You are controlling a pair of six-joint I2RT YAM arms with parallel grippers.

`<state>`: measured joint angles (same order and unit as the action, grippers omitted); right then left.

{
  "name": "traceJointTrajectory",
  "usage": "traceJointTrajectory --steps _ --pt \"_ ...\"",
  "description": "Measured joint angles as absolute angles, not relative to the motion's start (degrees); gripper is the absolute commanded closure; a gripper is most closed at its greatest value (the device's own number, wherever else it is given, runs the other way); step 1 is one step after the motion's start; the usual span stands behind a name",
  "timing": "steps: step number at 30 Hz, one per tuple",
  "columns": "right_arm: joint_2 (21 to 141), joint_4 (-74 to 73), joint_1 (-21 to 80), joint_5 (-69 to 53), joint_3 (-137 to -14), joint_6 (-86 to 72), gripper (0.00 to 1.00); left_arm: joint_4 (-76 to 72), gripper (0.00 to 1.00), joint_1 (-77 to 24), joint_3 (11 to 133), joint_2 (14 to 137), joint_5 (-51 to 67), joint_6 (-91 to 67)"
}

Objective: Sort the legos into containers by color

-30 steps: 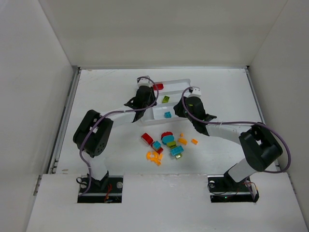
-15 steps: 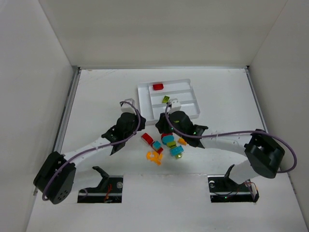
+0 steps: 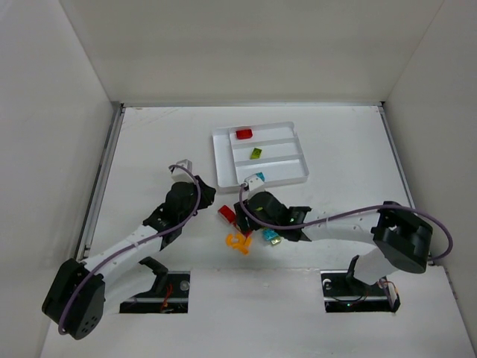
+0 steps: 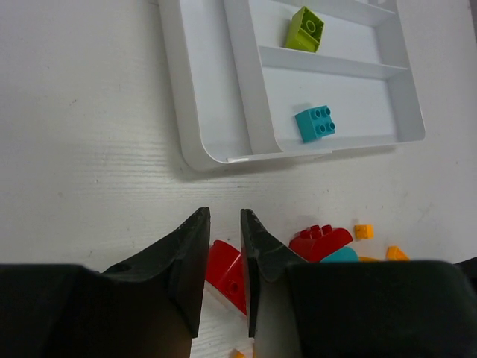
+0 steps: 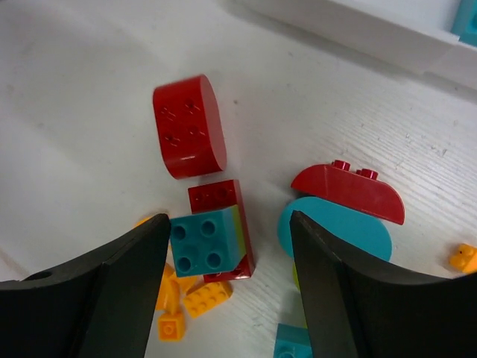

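Right gripper (image 5: 227,220) is hanging wide open over the teal brick (image 5: 205,242); closing here is risking catching the red brick (image 5: 215,198) just beside it. Left gripper (image 4: 222,224) is sitting nearly closed, empty.

**Three legos in tray, rest loose outside**

White tray (image 3: 217,155), low walls. Red brick (image 3: 244,134) in the far slot, lime brick (image 4: 305,29) in the middle slot, teal brick (image 4: 314,123) in the near slot. Loose pile just off tray's near edge: red rounded brick (image 5: 188,125), teal square brick (image 5: 205,240) studs-up, red arch (image 5: 347,190) touching teal half-disc (image 5: 335,231), orange bits (image 5: 197,294).
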<state>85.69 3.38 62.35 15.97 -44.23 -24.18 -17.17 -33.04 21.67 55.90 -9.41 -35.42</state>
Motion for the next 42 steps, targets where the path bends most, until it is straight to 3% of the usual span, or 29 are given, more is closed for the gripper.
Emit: traceJointTrajectory --steps 23,34,42 --pt "88.2 -1.1 66.5 17.0 -47.1 -23.9 0.36 -17.1 0.78 -30.1 19.0 53.7 -5.8 -37.6" --pt "88.0 -1.2 66.3 14.4 -47.2 -23.5 0.21 -17.1 0.78 -30.1 19.0 53.7 -5.6 -38.0" --pt "87.7 -1.3 66.3 13.5 -47.2 -22.0 0.23 -17.1 0.78 -30.2 19.0 53.7 -5.6 -38.1"
